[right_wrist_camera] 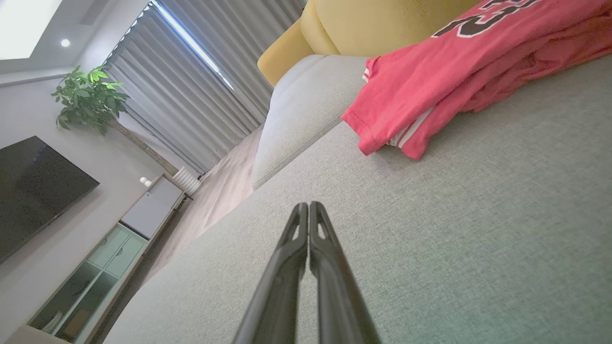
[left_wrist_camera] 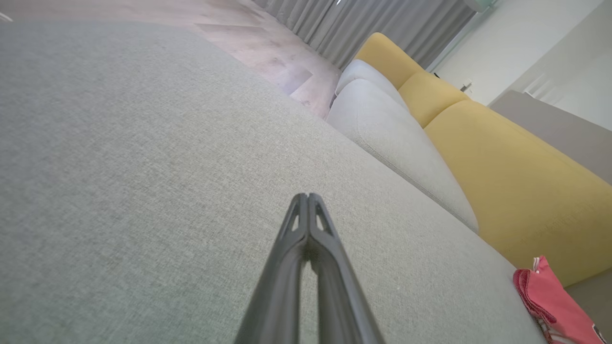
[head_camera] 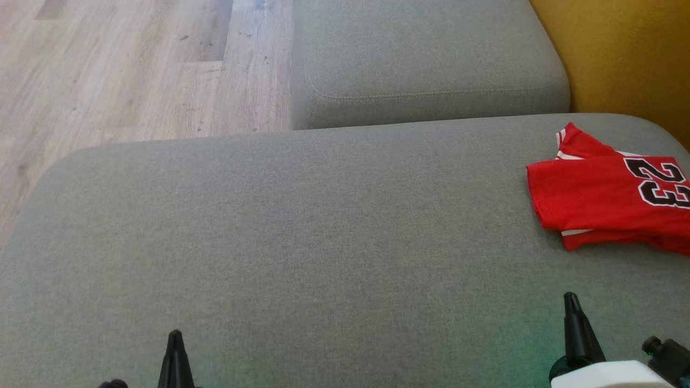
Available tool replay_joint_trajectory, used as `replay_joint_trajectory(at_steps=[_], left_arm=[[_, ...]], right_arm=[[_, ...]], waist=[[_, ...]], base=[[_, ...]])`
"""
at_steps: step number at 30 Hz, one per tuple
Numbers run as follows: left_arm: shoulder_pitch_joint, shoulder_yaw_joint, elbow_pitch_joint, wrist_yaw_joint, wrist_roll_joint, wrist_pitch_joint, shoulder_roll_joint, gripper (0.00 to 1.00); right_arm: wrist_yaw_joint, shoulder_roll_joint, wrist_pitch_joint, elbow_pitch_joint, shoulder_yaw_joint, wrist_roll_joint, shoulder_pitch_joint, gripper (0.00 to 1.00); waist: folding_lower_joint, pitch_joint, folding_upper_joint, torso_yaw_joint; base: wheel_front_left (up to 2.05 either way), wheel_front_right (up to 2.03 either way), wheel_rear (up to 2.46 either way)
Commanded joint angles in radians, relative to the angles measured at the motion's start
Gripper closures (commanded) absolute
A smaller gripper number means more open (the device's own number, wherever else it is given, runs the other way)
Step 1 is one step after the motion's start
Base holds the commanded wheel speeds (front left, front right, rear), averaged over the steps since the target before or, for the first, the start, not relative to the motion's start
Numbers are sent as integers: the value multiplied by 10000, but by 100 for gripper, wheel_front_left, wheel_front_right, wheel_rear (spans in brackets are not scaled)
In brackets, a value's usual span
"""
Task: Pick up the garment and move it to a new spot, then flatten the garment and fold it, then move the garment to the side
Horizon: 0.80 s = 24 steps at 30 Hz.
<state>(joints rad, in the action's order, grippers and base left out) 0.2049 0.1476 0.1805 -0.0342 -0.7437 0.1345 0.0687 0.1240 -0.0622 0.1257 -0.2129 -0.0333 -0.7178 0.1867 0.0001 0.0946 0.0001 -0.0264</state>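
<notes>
A folded red shirt [head_camera: 609, 199] lies far right on the grey cushion [head_camera: 302, 226], just beyond the right pincer [right_wrist_camera: 309, 205] and well apart from the left pincer [left_wrist_camera: 307, 197]. Both pincers are pressed together and empty.

You can read one marking, the number 23 [head_camera: 666, 186] in black block digits edged with white, printed on the red jersey [head_camera: 587, 199], turned sideways in the head view and cropped in the right wrist view.
</notes>
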Motion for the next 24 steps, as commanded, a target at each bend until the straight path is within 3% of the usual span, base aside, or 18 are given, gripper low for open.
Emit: replay_joint_trajectory(at_steps=[1, 24], left_arm=[[-522, -268, -254, 67, -240, -34, 126, 100], [-1368, -870, 31, 590, -3166, -702, 148, 100]], right_arm=[[28, -172, -36, 260, -25, -258, -542, 100], [41, -181, -696, 78, 323, -3240, -1323, 100]], waist=[[-1, -11, -1, 4], [-1, -331, -1, 90]], base=[[0, 0, 0], [0, 0, 0]])
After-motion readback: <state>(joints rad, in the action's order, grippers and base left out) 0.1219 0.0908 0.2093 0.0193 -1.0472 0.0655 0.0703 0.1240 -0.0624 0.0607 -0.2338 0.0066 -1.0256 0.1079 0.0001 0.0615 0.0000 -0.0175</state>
